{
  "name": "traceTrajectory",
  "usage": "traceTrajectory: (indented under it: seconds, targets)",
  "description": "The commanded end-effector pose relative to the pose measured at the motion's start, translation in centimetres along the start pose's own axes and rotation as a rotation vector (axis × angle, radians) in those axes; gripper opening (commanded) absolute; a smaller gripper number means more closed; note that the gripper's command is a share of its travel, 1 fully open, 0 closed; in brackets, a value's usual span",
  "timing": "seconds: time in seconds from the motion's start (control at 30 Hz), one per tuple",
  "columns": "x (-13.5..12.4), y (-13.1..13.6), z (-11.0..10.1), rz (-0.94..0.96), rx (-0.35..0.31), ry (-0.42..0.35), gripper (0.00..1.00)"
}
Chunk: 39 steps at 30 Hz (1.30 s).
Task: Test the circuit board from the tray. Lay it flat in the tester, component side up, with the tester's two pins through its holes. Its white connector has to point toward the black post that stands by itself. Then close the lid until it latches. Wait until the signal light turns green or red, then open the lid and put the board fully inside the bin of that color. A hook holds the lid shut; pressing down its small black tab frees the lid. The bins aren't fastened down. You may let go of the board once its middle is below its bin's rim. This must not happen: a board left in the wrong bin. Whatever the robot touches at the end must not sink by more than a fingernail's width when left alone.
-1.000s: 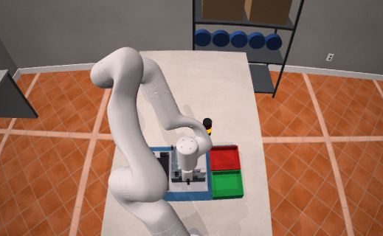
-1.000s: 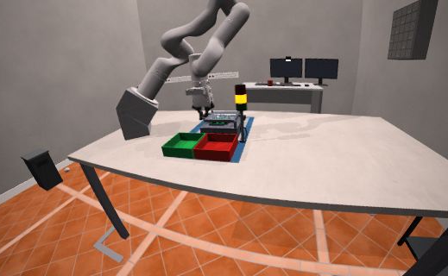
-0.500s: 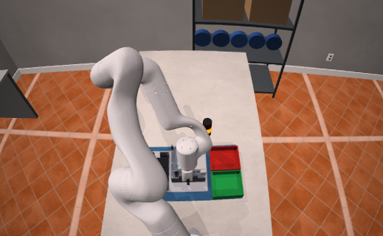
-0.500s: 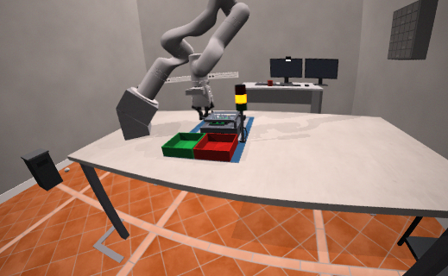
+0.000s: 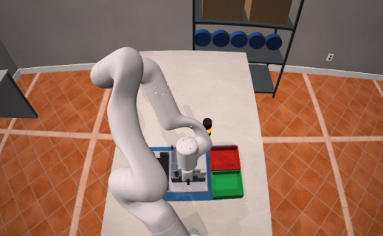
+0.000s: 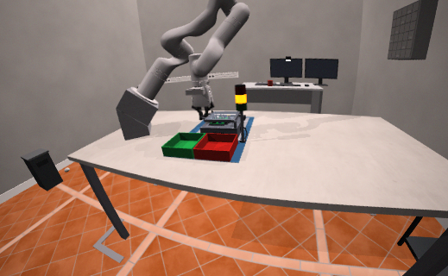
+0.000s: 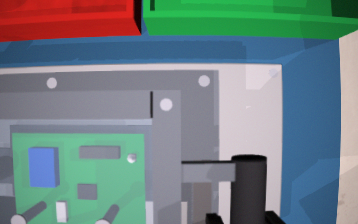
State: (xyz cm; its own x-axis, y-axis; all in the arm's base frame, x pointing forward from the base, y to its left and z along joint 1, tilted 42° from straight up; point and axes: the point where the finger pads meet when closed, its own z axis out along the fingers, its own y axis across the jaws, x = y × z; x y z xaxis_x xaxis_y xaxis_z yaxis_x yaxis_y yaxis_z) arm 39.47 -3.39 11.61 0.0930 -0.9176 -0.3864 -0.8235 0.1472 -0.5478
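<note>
Tester has the green circuit board in its bed, flat, component side up, under the lid. Lid looks down. Latch hook not made out, so latching is a judgement. Pin seating and connector heading not confirmed either.

Signal light, on its post beside the tester, shows amber: neither green nor red. Reads as test under way; step in hand is the wait for a verdict.

Tool is low at the tester's near-robot side, fingers slightly parted, one on each side of the level black handle. Gap only a little wider than the handle; I judge it loose, nothing gripped.

Red bin and green bin sit side by side next to the tester. Neither holds the board.

Next move: leave the lid alone until the colour changes. Backing the fingers straight off the handle should avoid dragging the lid. After that, press the hook's small black tab, raise the lid, lift the board off its pins. Choosing a bin on amber would be a guess, risking the wrong one.
</note>
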Motion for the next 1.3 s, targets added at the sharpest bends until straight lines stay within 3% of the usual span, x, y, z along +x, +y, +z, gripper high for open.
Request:
traceTrajectory:
  seconds: [0.0,0.27,0.6,0.67,0.97,1.27]
  targets:
    - [0.0,0.0,0.0,0.0,0.001,0.0,0.24]
    - [0.0,0.0,-1.0,0.0,0.001,0.0,0.24]
    - [0.0,0.0,-5.6,0.0,0.001,0.0,0.24]
    - [0.0,0.0,-5.6,0.0,0.001,0.0,0.24]
    - [0.0,0.0,-9.1,0.0,0.001,0.0,0.24]
    - [0.0,0.0,-10.0,0.0,0.001,0.0,0.24]
